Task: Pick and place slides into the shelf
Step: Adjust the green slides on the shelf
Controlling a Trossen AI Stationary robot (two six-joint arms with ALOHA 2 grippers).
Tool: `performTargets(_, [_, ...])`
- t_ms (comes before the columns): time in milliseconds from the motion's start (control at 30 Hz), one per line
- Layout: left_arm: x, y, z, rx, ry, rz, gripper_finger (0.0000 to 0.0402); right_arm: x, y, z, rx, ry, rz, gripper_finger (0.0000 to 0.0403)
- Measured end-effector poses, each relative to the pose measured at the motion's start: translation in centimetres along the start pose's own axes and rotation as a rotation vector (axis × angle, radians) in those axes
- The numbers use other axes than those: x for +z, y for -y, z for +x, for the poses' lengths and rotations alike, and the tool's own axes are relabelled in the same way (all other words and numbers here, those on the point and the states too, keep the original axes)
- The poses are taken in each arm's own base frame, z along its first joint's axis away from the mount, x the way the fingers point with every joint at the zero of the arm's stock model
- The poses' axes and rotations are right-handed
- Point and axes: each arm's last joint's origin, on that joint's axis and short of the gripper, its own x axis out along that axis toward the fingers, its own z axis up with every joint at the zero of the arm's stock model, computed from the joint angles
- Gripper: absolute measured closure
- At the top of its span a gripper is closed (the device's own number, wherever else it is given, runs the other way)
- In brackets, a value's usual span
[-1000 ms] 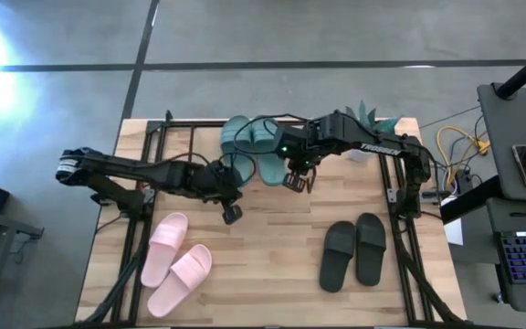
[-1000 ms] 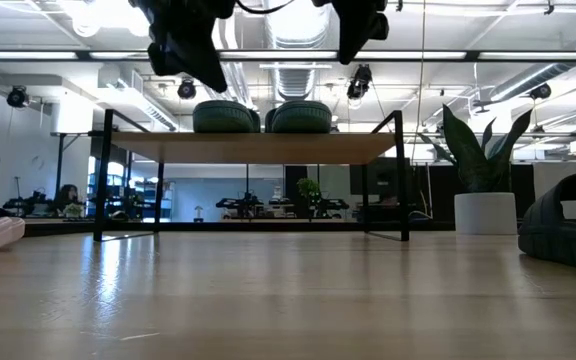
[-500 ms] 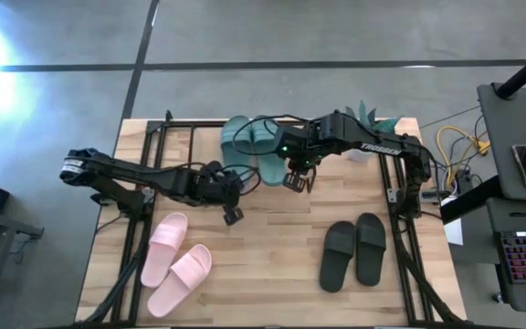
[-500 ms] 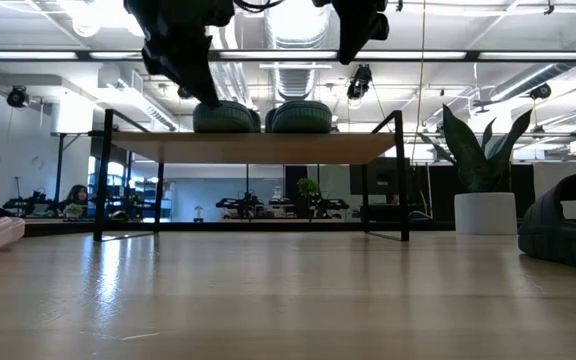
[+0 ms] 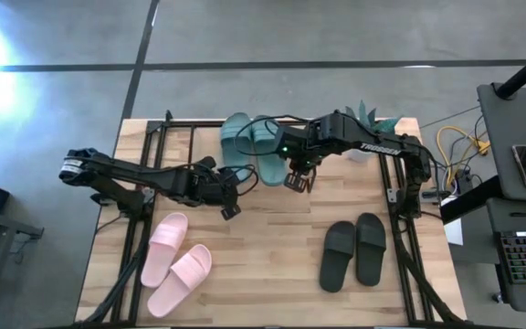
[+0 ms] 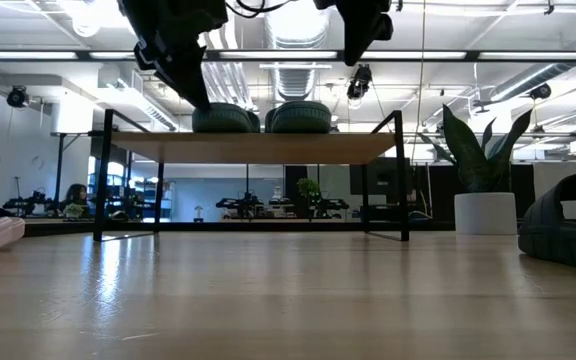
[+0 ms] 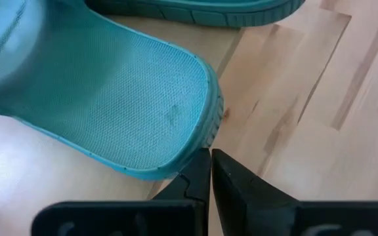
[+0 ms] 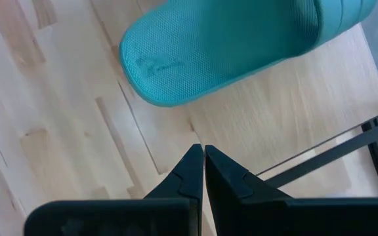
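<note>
the green slides are lying side by side on the light top board of the shelf, at the far middle of the table; in the low view both green slides are sitting on the board with the space under it showing through. the left gripper is hovering above the table just in front of the shelf, near the heel of the left green slide, with its fingers pressed together and gripping nothing. the right gripper is hanging close to the heel of the right green slide, its fingers likewise closed on nothing. the pink slides are lying at the near left of the table, and the black slides at the near right.
</note>
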Motion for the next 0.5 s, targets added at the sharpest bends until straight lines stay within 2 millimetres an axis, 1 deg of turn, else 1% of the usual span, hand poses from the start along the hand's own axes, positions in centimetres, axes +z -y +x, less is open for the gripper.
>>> performTargets(133, [-0.1,-0.2,-0.7,-0.005,-0.008,0.011,0.04,-0.2,0.1,0.0,-0.006,-0.023,0.004,0.0394])
performTargets(267, [-0.4,-0.8,-2.7,-0.036,0.018,-0.033,0.04,-0.6,0.2,-0.5,-0.009,-0.033,0.004,0.0394])
performTargets(400, [-0.9,-2.9,-5.6,-0.088,0.081,-0.154,0.04,-0.8,0.2,-0.3,-0.012,-0.045,0.005,0.0394])
performTargets(500, [-1.3,-4.9,-7.9,-0.139,0.148,-0.261,0.04,-0.9,0.1,0.8,-0.019,-0.076,-0.02,0.0394])
